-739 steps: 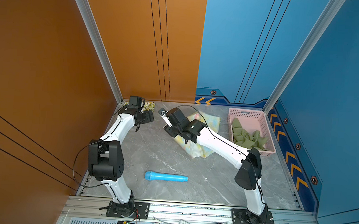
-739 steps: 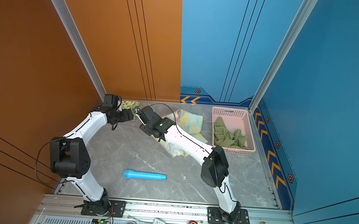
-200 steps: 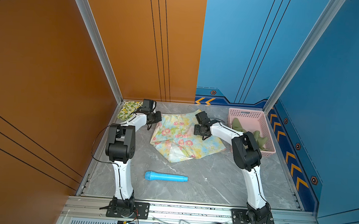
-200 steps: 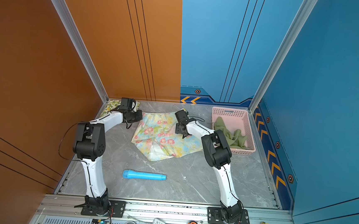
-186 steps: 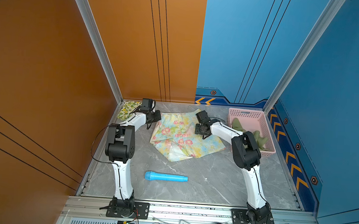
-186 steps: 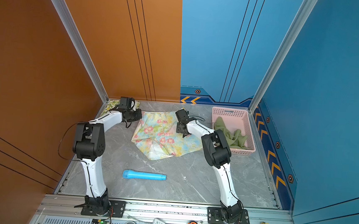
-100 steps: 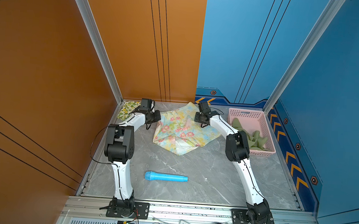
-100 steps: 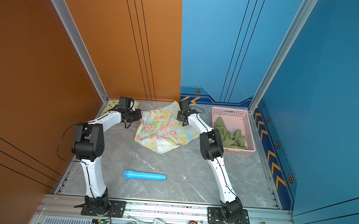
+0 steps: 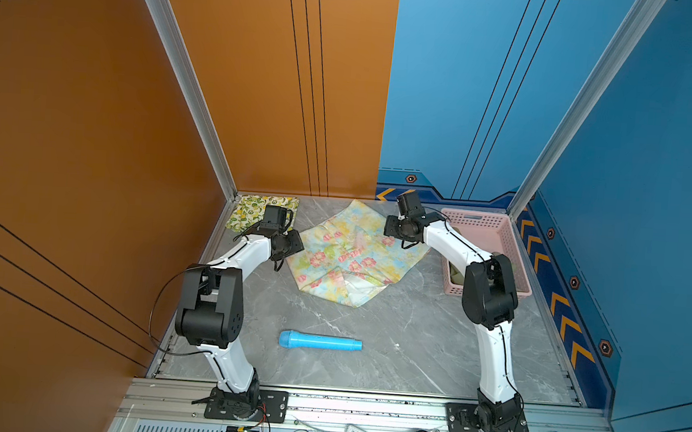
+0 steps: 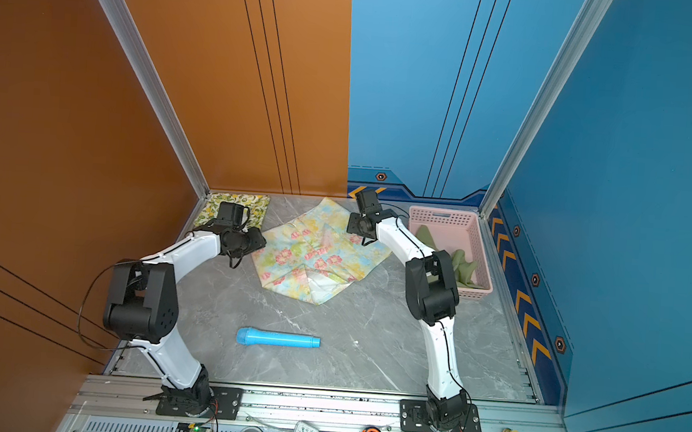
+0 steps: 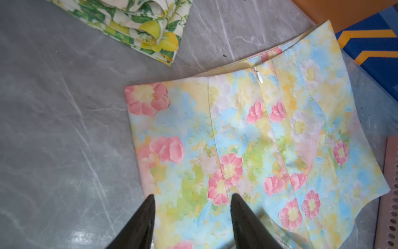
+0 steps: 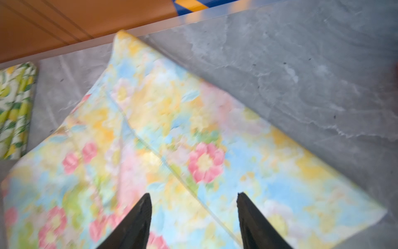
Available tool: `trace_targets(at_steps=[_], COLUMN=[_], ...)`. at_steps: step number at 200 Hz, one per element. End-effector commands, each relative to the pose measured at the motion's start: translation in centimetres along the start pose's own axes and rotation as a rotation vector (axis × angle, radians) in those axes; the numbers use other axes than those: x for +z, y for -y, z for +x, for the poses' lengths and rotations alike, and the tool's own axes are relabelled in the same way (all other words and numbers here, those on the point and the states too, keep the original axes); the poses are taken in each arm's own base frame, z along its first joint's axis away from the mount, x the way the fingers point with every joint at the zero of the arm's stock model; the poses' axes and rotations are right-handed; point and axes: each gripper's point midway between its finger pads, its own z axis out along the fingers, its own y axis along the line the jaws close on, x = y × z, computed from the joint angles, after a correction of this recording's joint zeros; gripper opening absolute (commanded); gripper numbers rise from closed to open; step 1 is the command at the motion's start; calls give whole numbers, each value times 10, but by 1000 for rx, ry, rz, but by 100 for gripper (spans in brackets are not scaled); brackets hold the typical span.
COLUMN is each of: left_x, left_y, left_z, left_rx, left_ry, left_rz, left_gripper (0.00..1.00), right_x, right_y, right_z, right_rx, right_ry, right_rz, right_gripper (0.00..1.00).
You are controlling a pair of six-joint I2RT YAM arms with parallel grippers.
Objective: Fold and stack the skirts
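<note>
Lying folded in the far left corner of the bench (image 9: 410, 342): the lemon-print skirt (image 11: 137, 28), sitting compact and layered, only a narrow gap from the other cloth.

Item, left hand (image 11: 192, 195): hovering over the left edge of the floral skirt, its jaws standing well apart and gripping nothing; only cloth is showing beneath the gap.

Item, floral skirt (image 9: 354, 255): spreading skewed across the middle of the bench, zipper side up, its far corner reaching toward the back wall and its near corner looking rumpled. Judged to be laid out but not yet folded.

Item, blue cylinder (image 9: 321, 342): lying on its side nearer the front, apart from the skirt.

Item, right hand (image 12: 193, 194): hanging over the skirt's right portion, jaws likewise parted with nothing between them; this wrist view is blurring.

Item, pink basket (image 9: 481, 222): standing at the far right, with the olive skirt (image 10: 463, 267) waiting crumpled inside.

Risks, as judged:
- The cloth is lying askew, so any fold started from here is likely coming out crooked.
- A pinch catching only the upper layer would be leaving the lower one dragging behind.
- Pulling the skirt forward risks sweeping into the cylinder.
- The left hand is working near the folded lemon stack and could be nudging it loose.
</note>
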Motion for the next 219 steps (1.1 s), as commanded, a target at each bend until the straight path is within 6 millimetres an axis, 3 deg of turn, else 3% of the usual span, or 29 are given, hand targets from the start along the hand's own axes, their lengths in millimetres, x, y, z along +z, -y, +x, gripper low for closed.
trace_targets(at_steps=[1, 20, 39, 42, 67, 95, 97, 140, 176, 210, 219], left_x=[-22, -30, -33, -33, -31, -28, -28, -26, -25, -24, -24], left_y=[-25, -30, -33, -33, -33, -35, -35, -31, -28, -30, -30], left_z=[3, -2, -7, -7, -8, -4, -4, -4, -3, -4, -5], left_rx=[16, 33, 63, 66, 65, 61, 60, 51, 43, 28, 25], left_ry=[11, -7, -26, -30, -50, -67, -67, -64, -65, -60, -59], left_rz=[-129, -150, -170, -170, -148, -130, -129, -86, -63, -58, -55], left_gripper=[70, 74, 79, 80, 83, 84, 84, 84, 84, 84, 84], right_x=[-35, -46, -45, -47, -35, -25, -15, 10, 17, 6, 5], right_y=[-44, -72, -89, -102, -130, -145, -143, -145, -152, -172, -177], right_z=[36, 69, 89, 101, 132, 151, 160, 169, 170, 168, 168], right_rx=[-66, -93, -97, -114, -99, -97, -101, -144, -167, -153, -142], right_ry=[-8, -43, -74, -89, -149, -177, -196, -200, -196, -177, -184], right_rz=[-69, -121, -147, -167, -227, -237, -222, -188, -211, -288, -311], right_gripper=[65, 65, 65, 65, 65, 64, 64, 62, 55, 42, 32])
